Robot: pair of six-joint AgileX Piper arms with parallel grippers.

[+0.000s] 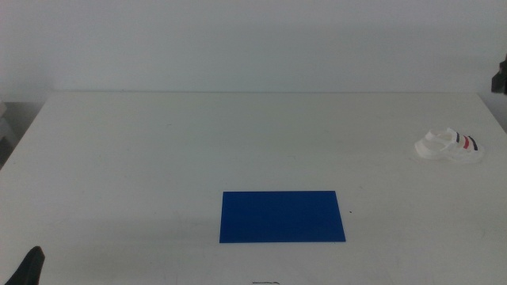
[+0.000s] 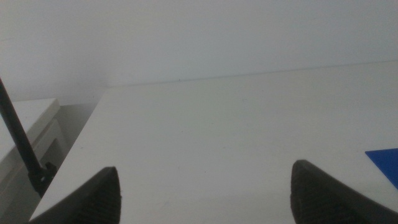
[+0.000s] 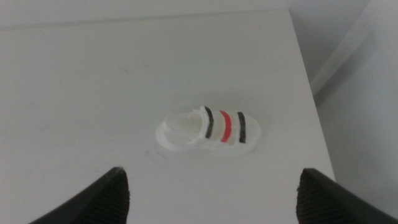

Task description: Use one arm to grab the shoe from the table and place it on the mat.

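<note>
White and chunky-soled, the shoe [image 1: 450, 147] is sitting upright near the table's [image 1: 158, 158] right edge, well apart from the dark-blue mat [image 1: 282, 216] lying toward the front middle. It is looking light and fairly stiff to me, probably smooth-sided, so taking it across the striped midsection, one jaw on each side, seems safest. The right gripper [image 3: 214, 199] is hovering above it with jaws spread wide and nothing between them, the shoe [image 3: 208, 129] lying in the gap ahead. The left gripper [image 2: 205, 199] is waiting at the near left corner, likewise wide open and empty. Both arms are mostly out of the overhead picture, and the shoe's far side is hidden.
</note>
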